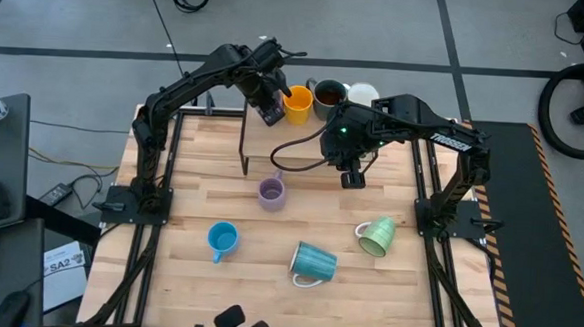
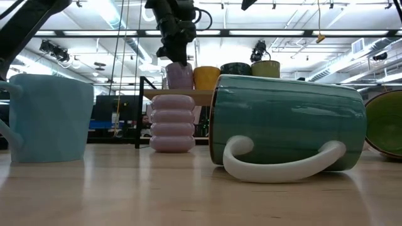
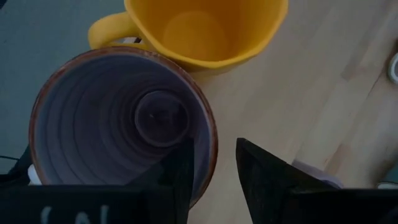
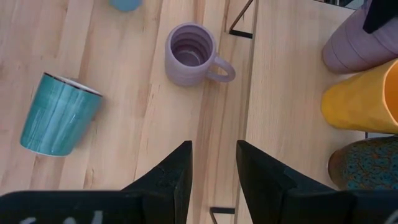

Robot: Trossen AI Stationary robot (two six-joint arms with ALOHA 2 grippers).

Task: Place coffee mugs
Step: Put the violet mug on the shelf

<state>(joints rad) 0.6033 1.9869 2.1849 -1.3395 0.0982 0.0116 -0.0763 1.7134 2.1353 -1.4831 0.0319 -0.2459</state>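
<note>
Left gripper is over the raised shelf at the table's back edge, its dark fingers straddling the rim of a lavender mug, one inside and one outside. There's a slim gap each side of the wall, so the claw is narrowly parted and not pinching. That mug is glazed, with concentric ridges inside and a brownish rim. It stands upright and touches the orange mug, which is smooth and slightly faceted. Next along the shelf come the dark green mug, speckled on the outside, then the cream mug. Right gripper hangs over the bare butcher-block table just in front of the shelf, fingers narrowly apart with nothing between them. On the table: the second lavender mug, upright, stacked-ring profile, handle towards the shelf. The blue mug is upright with matte, plain walls. The teal mug lies on its side, streaky glaze, thick white loop handle resting on the wood. The pale green mug is also on its side, near the right edge. The shelf is a thin wood board on a black metal frame.
</note>
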